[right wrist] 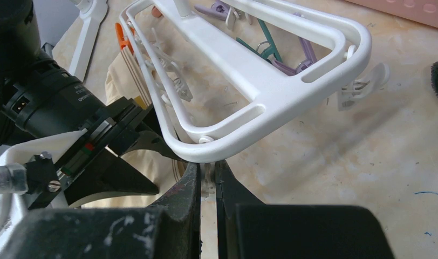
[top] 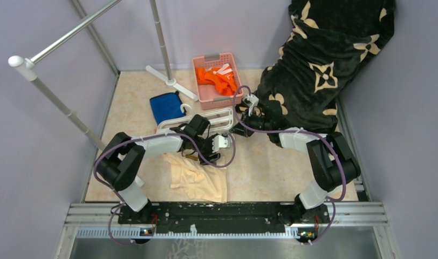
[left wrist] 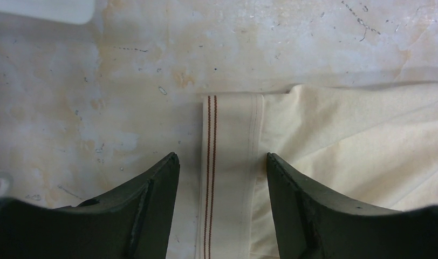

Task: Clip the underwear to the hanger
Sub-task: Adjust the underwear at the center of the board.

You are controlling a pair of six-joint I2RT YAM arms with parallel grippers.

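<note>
Left gripper (left wrist: 222, 162): jaws spread wide, fingers either side of striped waistband of underwear (left wrist: 357, 140), not closed on it. Right gripper (right wrist: 207, 171): clenched, grasping right end of hanger (right wrist: 271, 91). Underwear lies on table by left arm, just near of hanger. Pink basket (top: 196, 75), far centre: orange clothes (top: 217, 81), white pieces (top: 224, 68) on top.

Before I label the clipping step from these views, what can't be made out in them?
Top external: much of the hanger lies under the left arm; its clips are too small.
Left wrist: the underwear runs off the right and bottom edges; whether the open left fingers touch it is unclear.
Right wrist: the shut right fingers hide what the thin white piece they pinch under the hanger is.
</note>
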